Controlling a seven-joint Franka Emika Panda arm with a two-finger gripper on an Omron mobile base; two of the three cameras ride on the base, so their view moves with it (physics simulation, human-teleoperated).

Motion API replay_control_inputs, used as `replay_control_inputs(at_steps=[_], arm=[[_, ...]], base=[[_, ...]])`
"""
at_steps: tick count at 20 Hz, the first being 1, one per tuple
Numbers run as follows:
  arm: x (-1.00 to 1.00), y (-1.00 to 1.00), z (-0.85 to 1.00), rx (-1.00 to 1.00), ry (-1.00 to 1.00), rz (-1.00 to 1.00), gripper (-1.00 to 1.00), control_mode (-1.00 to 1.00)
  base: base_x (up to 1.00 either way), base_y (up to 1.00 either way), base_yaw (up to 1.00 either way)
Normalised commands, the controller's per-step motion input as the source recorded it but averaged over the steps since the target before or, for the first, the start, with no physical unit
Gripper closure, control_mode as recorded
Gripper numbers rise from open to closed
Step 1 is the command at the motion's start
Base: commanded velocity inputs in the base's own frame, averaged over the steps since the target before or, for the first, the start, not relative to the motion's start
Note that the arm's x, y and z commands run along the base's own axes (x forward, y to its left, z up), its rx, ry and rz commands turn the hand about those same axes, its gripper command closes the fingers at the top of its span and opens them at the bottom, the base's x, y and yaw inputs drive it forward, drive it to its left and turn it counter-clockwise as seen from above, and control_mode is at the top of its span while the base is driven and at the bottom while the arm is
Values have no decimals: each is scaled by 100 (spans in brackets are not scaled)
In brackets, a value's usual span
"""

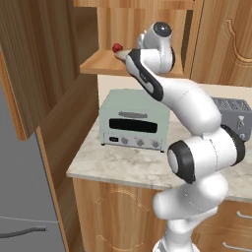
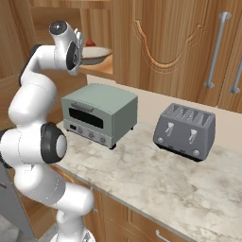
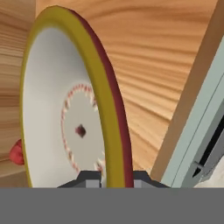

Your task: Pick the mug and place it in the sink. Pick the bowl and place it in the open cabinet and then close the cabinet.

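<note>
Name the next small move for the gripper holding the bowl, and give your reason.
Probably lower it slightly, then open. The gripper is shut on the bowl rim, and in the right base view the bowl is already over the shelf of the open cabinet, beside a small red object.

The pale marble desk [image 2: 156, 175] carries a mint-green toaster oven [image 2: 99, 113] towards its left end and a grey four-slot toaster [image 2: 185, 130] well apart to its right. Above, the open cabinet's wooden shelf [image 1: 98, 65] bears a small red object [image 1: 117, 47].
</note>
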Motion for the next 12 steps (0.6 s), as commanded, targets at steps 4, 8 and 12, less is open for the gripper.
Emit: replay_control_inputs(at_steps=[4,8,12], arm=[[44,0,0,0,0,0,100,-100],[34,0,-6,0,0,0,100,-100],[4,8,-6,0,0,0,-100,-100]], base=[[0,0,0],[0,0,0],[0,0,0]])
